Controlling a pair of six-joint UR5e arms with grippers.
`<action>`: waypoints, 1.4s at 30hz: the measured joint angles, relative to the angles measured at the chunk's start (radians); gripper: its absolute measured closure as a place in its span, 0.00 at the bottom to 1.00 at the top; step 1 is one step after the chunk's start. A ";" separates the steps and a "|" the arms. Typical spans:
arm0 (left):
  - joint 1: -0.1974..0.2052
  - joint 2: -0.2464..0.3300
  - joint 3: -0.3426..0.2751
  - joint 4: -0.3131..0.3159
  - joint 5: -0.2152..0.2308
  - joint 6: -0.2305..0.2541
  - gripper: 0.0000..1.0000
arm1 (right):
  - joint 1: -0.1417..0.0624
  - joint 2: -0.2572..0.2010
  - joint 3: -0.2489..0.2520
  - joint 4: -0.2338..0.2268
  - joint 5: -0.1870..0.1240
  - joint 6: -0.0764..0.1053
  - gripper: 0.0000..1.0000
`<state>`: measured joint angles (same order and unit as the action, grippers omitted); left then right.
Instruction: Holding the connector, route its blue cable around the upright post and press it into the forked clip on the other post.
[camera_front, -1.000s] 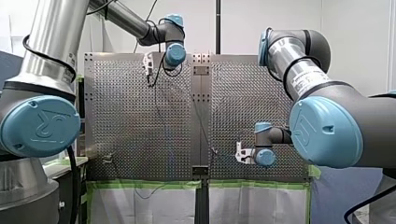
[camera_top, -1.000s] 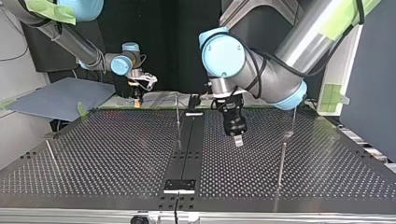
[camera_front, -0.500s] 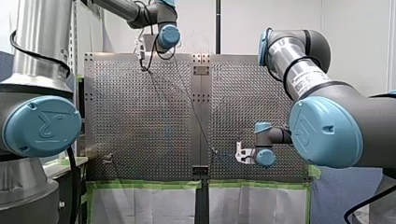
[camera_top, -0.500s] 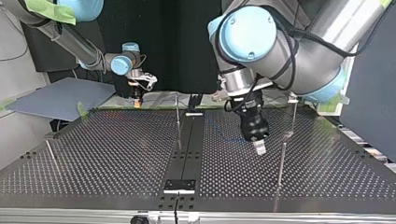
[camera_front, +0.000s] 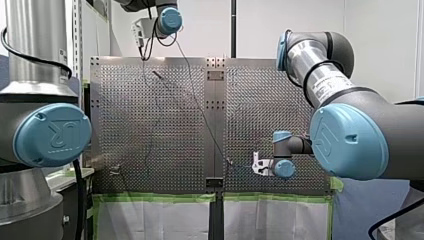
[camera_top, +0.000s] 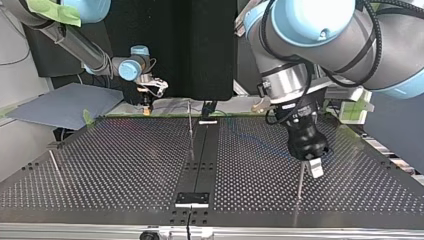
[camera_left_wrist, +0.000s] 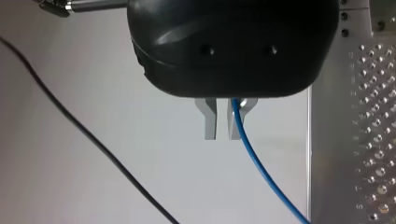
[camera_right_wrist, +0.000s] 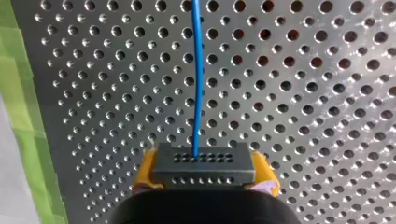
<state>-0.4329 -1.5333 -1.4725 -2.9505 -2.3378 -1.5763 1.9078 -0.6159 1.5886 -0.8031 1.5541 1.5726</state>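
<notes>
The perforated surface (camera_top: 100, 165) carries a few thin posts. The left pincer (camera_left_wrist: 224, 123) hangs past its far edge in the front view, metal fingers drawn narrow, with the blue cable (camera_left_wrist: 261, 172) running out between them. In the top view it sits just beside one post (camera_top: 300, 180). That's my worry: a careless sideways move could knock the post, or the stretched cable could ride over its tip instead of wrapping. The right pincer (camera_right_wrist: 204, 173) clamps the connector (camera_right_wrist: 203, 161) between yellow pads, low by the near edge. The connector's long axis lies across the pads. Its holed face points away over the surface, and the cable leaves it straight.
</notes>
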 joint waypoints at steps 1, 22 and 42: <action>0.007 0.000 0.000 -0.005 0.007 -0.005 0.84 | -0.001 0.000 0.000 0.001 0.000 0.000 1.00; 0.201 -0.052 -0.021 -0.030 0.199 -0.103 0.84 | -0.003 0.000 0.000 0.011 0.000 -0.006 1.00; 0.379 -0.117 -0.021 0.006 0.378 -0.214 0.84 | -0.011 0.001 0.000 0.011 0.000 -0.011 1.00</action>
<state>-0.0539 -1.6502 -1.4937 -2.9442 -1.9597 -1.7901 1.8973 -0.6152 1.5887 -0.7922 1.5541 1.5621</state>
